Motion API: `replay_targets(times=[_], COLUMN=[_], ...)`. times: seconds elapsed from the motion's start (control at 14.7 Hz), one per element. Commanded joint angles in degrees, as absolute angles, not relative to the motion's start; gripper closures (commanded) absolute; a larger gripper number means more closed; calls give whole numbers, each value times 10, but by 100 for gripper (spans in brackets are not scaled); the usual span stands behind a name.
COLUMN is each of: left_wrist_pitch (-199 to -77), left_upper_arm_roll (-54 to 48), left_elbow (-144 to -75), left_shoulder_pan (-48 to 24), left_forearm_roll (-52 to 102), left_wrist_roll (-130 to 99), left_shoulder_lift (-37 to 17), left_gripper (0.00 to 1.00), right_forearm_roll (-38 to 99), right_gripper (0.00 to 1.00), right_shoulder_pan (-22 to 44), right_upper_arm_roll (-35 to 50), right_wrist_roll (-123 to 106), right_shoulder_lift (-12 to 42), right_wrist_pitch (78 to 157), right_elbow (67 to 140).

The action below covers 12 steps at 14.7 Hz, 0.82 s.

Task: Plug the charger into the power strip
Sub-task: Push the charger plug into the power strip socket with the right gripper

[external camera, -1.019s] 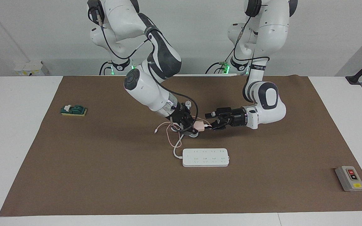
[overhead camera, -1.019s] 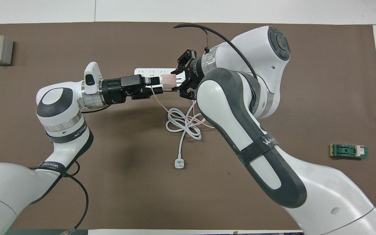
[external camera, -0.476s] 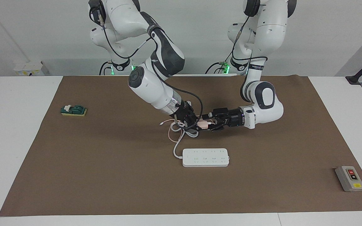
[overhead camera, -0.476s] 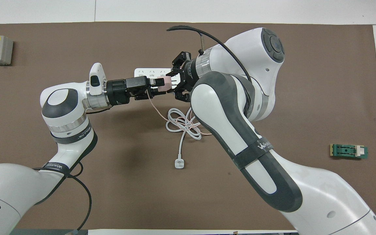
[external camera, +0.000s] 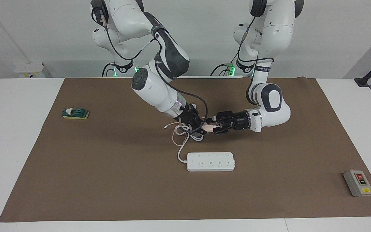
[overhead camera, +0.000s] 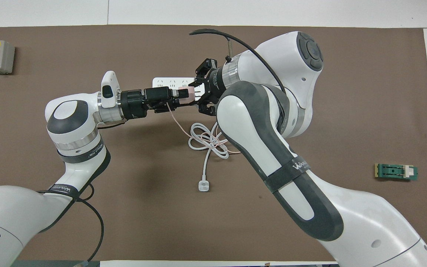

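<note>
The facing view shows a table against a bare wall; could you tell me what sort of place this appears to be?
Probably a robotics lab bench. Two arms stand at a white table covered by a brown mat, with practice items laid out: a power strip, a grey button box and a green switch.

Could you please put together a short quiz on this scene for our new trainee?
1. True or false: the charger is already plugged into the power strip.
2. Which thing lies at the left arm's end of the table? A. the grey button box B. the green block C. the power strip
3. In one word: is the white plug on the strip's cord nearer to or farther from the robots than the strip itself?

Key
1. False: the right pincer holds the charger up in the air, and the left pincer meets it there.
2. A
3. Nearer
</note>
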<state>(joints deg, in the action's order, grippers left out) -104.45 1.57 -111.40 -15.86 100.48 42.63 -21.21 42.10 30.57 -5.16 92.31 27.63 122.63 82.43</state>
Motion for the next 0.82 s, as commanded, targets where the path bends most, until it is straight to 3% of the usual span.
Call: replay_targets(times=[0.0, 0.14, 0.2, 0.41, 0.48, 0.54, 0.75], left_wrist_pitch=[-1036, -1034, -1034, -1033, -1033, -1032, -1034], left_upper_arm_roll=[19, 19, 18, 18, 18, 19, 20], left_elbow=[-1116, -1108, -1106, -1105, -1105, -1103, -1098], left_shoulder_pan=[-163, -163, -163, -163, -163, -162, -161], left_forearm_roll=[1014, 1015, 1015, 1016, 1016, 1016, 1015], left_wrist_roll=[441, 460, 467, 468, 468, 467, 468], left_shoulder_lift=[-209, -214, -217, -217, -217, -217, -215], left_gripper=[65, 94, 100, 100, 100, 100, 100], right_forearm_roll=[437, 438, 438, 438, 438, 433, 438], right_gripper=[100, 100, 100, 100, 85, 1, 0], right_shoulder_pan=[309, 309, 309, 306, 304, 303, 274], right_upper_arm_roll=[-54, -54, -54, -54, -54, -55, -55], right_wrist_roll=[935, 935, 935, 951, 968, 970, 970], right_shoulder_lift=[284, 284, 284, 284, 285, 285, 282], right_wrist_pitch=[1231, 1232, 1232, 1233, 1234, 1234, 1225], right_elbow=[812, 812, 812, 812, 812, 812, 808])
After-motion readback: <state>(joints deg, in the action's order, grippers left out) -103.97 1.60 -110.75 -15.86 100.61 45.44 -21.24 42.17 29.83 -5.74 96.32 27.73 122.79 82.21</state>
